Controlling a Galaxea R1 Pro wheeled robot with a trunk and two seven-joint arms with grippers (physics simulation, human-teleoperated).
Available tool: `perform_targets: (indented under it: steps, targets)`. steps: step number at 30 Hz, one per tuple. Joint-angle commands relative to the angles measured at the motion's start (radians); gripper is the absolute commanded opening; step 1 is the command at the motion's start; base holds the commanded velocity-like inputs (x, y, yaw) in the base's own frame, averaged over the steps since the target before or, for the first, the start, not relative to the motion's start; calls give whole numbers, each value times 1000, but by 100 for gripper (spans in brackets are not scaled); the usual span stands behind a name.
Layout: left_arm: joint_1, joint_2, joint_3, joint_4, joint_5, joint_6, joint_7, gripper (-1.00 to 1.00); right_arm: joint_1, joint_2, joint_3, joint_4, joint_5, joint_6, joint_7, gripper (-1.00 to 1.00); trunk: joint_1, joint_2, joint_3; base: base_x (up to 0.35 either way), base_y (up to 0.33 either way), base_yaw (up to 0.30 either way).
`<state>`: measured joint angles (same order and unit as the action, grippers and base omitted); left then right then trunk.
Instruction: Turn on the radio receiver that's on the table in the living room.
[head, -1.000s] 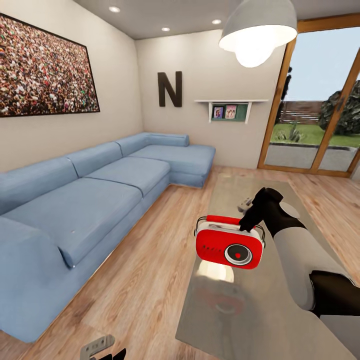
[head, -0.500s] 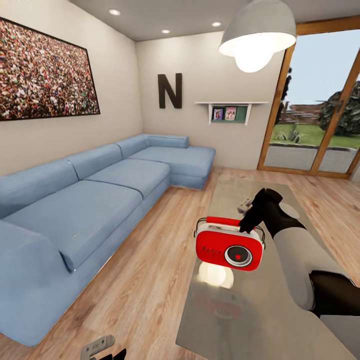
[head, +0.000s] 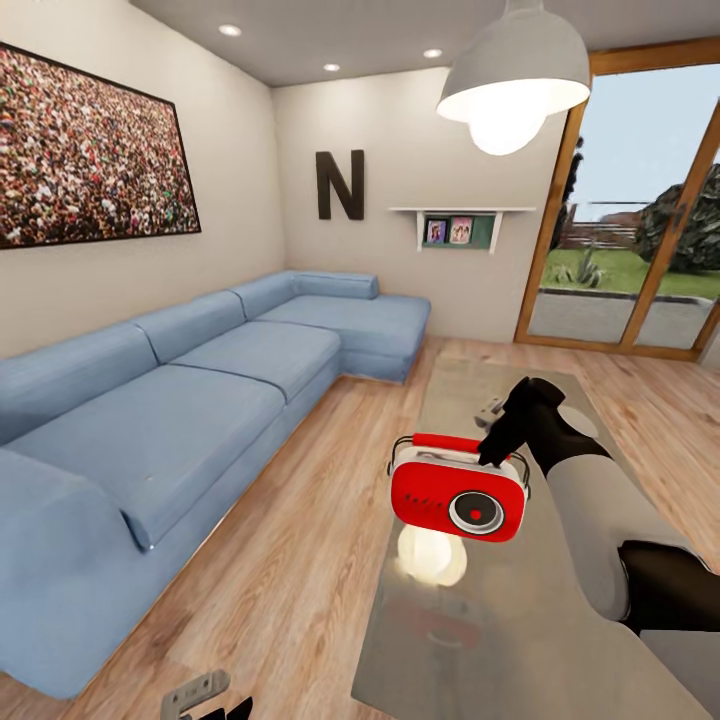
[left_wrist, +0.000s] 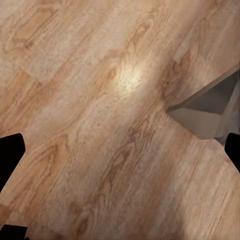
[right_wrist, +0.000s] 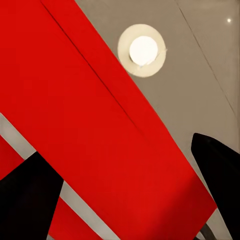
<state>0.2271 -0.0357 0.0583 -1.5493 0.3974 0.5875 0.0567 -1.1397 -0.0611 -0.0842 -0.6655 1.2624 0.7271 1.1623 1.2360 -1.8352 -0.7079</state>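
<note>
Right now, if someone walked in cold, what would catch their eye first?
The red radio receiver held above the glossy table, with the right gripper at its top right corner. Then the long blue sofa along the left wall, and the glowing pendant lamp overhead, mirrored in the tabletop.

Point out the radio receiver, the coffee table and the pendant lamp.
radio receiver (head: 458, 497), head view, on its red front face.
table (head: 560, 650), head view, on its bare glossy top.
pendant lamp (head: 520, 60), head view, on its grey shade.
</note>
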Motion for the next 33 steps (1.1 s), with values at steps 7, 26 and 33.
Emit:
perform_targets:
  steps: [7,26,33]
  targets:
    - [0,-1,0,0,0,0,0,100,0,1,0,1,-2,2,0,-100,-27,49,22,0,0,0]
    - [0,-3,-1,0,0,0,0,100,0,34,1,1,0,3,0,-100,-100,182,82,0,0,0]
    - [0,-2,-1,0,0,0,0,100,0,37,1,1,1,3,0,-100,-127,231,104,0,0,0]
